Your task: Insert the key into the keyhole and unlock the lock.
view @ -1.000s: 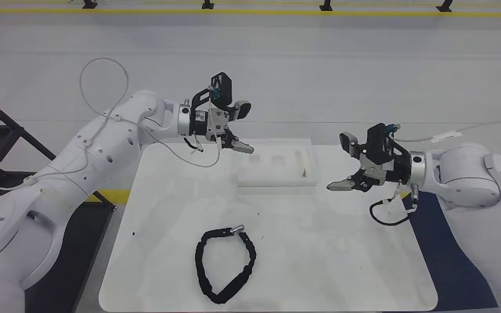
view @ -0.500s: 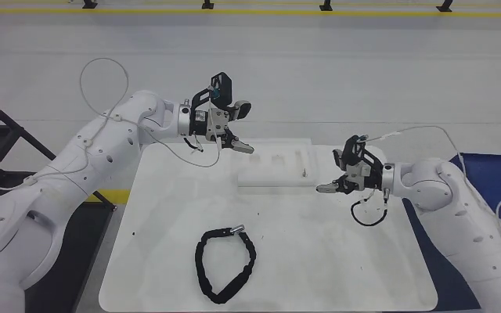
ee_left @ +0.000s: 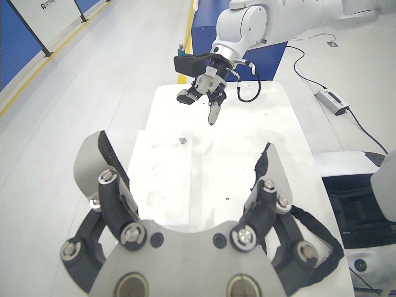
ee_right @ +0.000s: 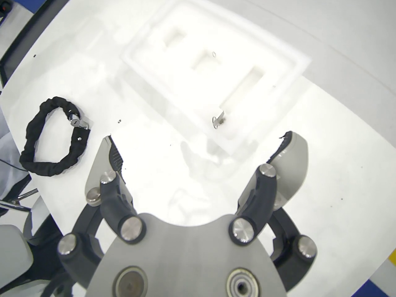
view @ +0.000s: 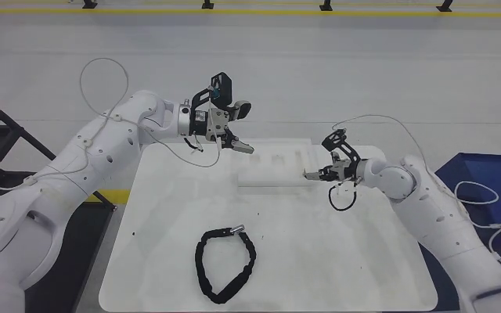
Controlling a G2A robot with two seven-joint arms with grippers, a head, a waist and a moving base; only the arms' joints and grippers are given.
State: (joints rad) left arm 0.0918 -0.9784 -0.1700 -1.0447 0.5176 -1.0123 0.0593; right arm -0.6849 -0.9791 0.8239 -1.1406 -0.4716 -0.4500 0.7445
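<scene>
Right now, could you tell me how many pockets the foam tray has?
3, in a row: small end pocket, small middle pocket, long pocket with the key by its end.

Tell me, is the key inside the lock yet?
Out. The key lies in the white foam tray, apart from the black chain lock, whose keyhole is bare.

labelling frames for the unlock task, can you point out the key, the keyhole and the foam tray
key (ee_right: 218, 118), right wrist view, on the middle of the key.
keyhole (ee_right: 74, 122), right wrist view, on the round metal face around the slot.
foam tray (ee_right: 241, 30), right wrist view, on its raised outer rim.
</scene>
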